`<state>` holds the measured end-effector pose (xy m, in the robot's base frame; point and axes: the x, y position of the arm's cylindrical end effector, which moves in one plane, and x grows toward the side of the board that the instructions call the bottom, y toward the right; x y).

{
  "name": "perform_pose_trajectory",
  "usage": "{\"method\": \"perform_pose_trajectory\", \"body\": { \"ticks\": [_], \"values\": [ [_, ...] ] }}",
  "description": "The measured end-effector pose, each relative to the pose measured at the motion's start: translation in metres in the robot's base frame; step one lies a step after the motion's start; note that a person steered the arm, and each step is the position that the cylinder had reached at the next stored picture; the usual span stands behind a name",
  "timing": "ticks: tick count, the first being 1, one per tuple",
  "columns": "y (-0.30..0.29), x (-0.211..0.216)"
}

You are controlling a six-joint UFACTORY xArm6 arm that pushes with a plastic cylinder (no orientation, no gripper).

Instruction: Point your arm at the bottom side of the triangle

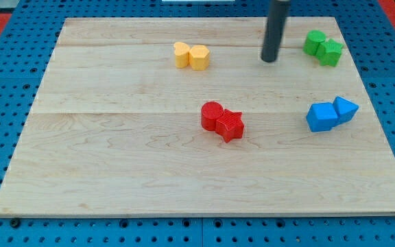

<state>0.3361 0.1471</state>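
Observation:
The blue triangle [346, 108] lies at the view's right, touching a blue cube [321, 116] on its left. My tip [269, 60] is at the view's top, well above and to the left of the triangle. It stands between the yellow pair and the green pair, touching no block.
A yellow heart-like block [182, 53] and a yellow hexagon [199, 57] touch at the top middle. Two green blocks [323, 46] sit together at the top right. A red cylinder [212, 114] and a red star [230, 125] touch at the centre. The wooden board [115, 151] lies on a blue pegboard.

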Motion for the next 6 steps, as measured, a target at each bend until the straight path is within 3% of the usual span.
{"method": "perform_pose_trajectory", "body": {
  "ticks": [1, 3, 4, 5, 6],
  "values": [
    [0.035, 0.050],
    [0.133, 0.063],
    [0.157, 0.105],
    [0.150, 0.135],
    [0.120, 0.139]
  ]
}}
